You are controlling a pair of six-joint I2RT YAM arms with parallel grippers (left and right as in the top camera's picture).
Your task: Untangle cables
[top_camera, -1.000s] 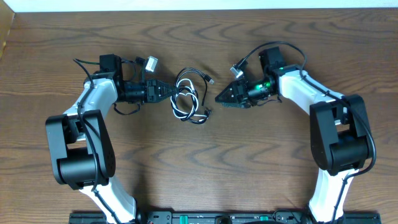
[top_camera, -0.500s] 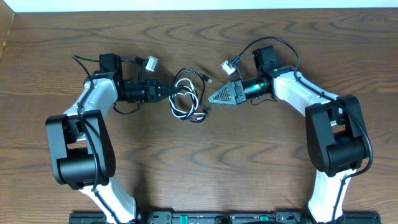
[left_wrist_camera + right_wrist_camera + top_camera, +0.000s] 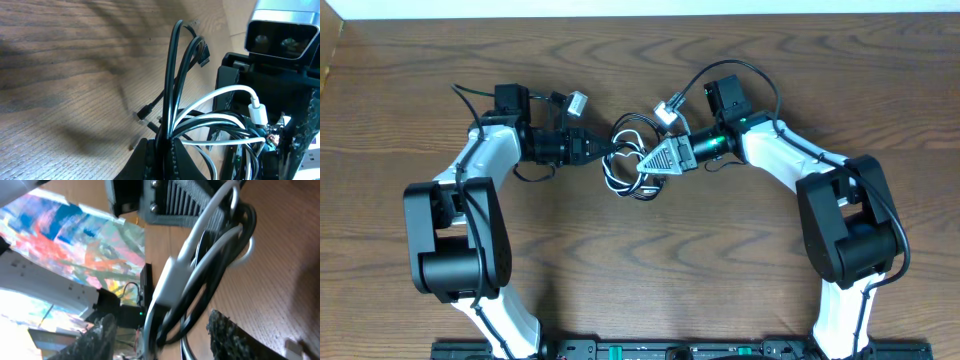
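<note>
The cables (image 3: 618, 172) are one knotted clump of loops around the middle of the table (image 3: 720, 260), right between the two arms. The left gripper (image 3: 602, 150) is pinched tight on a few black strands. The right gripper (image 3: 646, 163) has its jaws partway apart, with the white plug (image 3: 165, 292) and some loops sitting between them. I think nothing's clamped there, though that wrist view is pretty cluttered. This stuff looks light, floppy and springy, so the loops will probably drag each other along. I'd grab just behind a plug, not mid-loop. No bins or trays in view.
</note>
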